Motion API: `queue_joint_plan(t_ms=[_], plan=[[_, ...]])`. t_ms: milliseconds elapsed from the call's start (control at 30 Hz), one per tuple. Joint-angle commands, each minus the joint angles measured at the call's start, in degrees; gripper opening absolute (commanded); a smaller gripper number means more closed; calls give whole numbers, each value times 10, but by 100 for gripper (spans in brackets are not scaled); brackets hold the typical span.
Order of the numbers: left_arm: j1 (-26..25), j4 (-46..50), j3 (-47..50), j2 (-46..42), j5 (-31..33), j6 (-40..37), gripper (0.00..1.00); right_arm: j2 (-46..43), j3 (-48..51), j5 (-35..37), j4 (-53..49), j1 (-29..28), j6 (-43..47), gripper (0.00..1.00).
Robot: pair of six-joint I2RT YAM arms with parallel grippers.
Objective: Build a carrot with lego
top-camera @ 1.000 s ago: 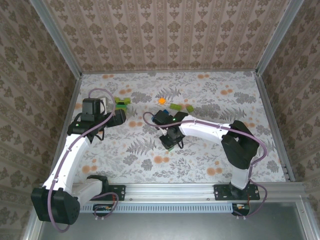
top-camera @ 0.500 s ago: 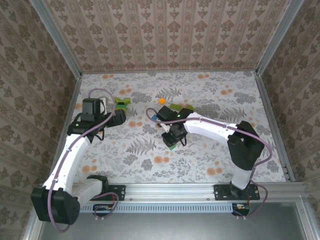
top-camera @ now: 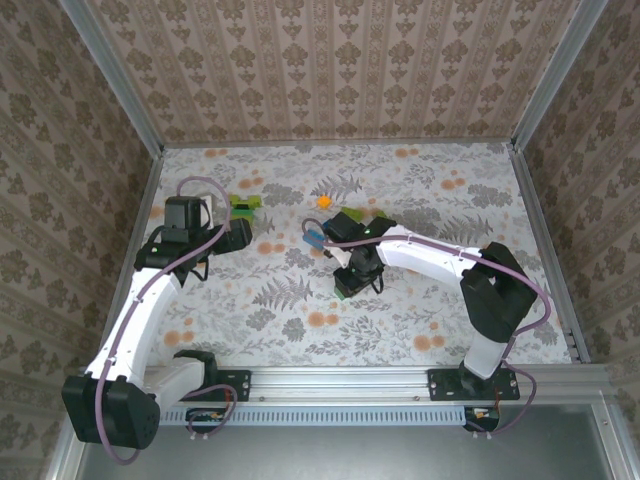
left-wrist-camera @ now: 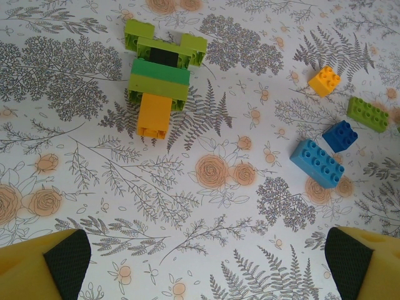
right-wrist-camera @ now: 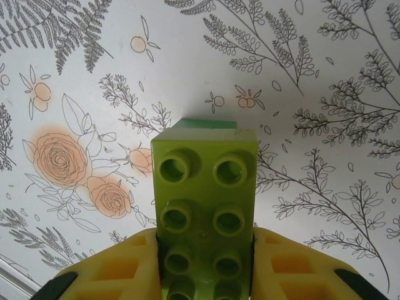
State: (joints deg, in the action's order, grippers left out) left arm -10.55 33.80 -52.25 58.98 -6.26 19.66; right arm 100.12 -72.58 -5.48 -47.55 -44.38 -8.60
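The carrot (left-wrist-camera: 159, 75) lies flat at the top of the left wrist view: lime bricks form a forked top, a dark green one sits mid-body, and an orange brick is the tip. In the top view the carrot (top-camera: 245, 206) lies just beyond my left gripper (top-camera: 238, 236). That left gripper (left-wrist-camera: 206, 278) is open with bare table between its fingertips (left-wrist-camera: 62, 259). My right gripper (right-wrist-camera: 205, 269) is shut on a lime lego brick (right-wrist-camera: 205, 206), studs toward the camera, with a dark green edge (right-wrist-camera: 206, 123) behind it. In the top view the right gripper (top-camera: 348, 282) holds the lime brick (top-camera: 342, 292) at mid-table.
Loose lego lies right of the carrot: an orange brick (left-wrist-camera: 324, 80), a lime brick (left-wrist-camera: 367, 114), a dark blue brick (left-wrist-camera: 340, 135) and a light blue brick (left-wrist-camera: 317, 162). The top view shows the orange brick (top-camera: 323, 201) and the blue brick (top-camera: 314, 239) beyond the right gripper.
The right arm has swung a little to the right with the lime brick, uncovering the blue brick. The left arm has not moved.
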Motion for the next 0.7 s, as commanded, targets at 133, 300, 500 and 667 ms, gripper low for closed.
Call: queue_joint_plan(t_ms=[133, 300, 500, 667], plan=[[-4, -10, -2, -1, -9, -8, 100, 9, 9, -32, 15, 7, 20, 25], [-4, -11, -3, 0, -9, -8, 100, 19, 6, -37, 17, 13, 23, 25], [-3, -11, -3, 0, -10, -8, 100, 29, 9, -45, 23, 19, 25, 25], [-4, -11, -3, 1, -11, -8, 100, 38, 10, -56, 27, 21, 26, 25]])
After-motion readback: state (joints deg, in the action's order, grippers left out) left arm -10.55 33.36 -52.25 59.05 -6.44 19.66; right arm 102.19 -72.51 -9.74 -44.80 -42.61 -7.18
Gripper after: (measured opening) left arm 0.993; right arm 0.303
